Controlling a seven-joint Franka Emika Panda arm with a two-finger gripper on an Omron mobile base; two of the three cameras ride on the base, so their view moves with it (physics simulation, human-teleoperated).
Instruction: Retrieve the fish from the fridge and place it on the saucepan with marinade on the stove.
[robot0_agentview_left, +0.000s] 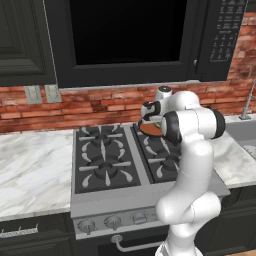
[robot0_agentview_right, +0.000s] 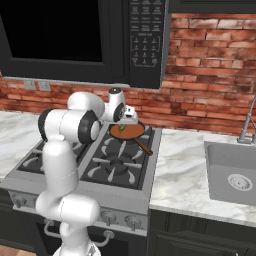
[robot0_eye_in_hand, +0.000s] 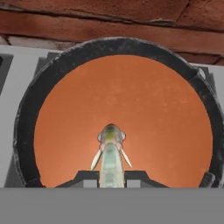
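Note:
The saucepan (robot0_eye_in_hand: 26, 109) sits on the stove's (robot0_agentview_left: 105, 160) back right burner, a flat orange-brown marinade (robot0_eye_in_hand: 131, 100) filling it. My gripper (robot0_eye_in_hand: 111, 179) hangs just over the pan, shut on the fish (robot0_eye_in_hand: 110, 151), a slim olive-green sliver whose head points out over the marinade. From the right base view the gripper (robot0_agentview_right: 131, 118) is above the saucepan's (robot0_agentview_right: 143, 131) back edge, with the fish (robot0_agentview_right: 122, 129) showing as a green fleck over the marinade (robot0_agentview_right: 132, 132). In the left base view the arm covers most of the pan (robot0_agentview_left: 148, 130). The fridge is out of view.
The pan's dark handle (robot0_agentview_right: 145, 146) sticks out toward the front right. A sink (robot0_agentview_right: 232, 175) with a faucet (robot0_agentview_right: 247, 125) lies to the right. A dark microwave (robot0_agentview_right: 145, 40) hangs above the stove. Marble counter (robot0_agentview_left: 30, 165) flanks the cooktop, and a brick wall stands behind.

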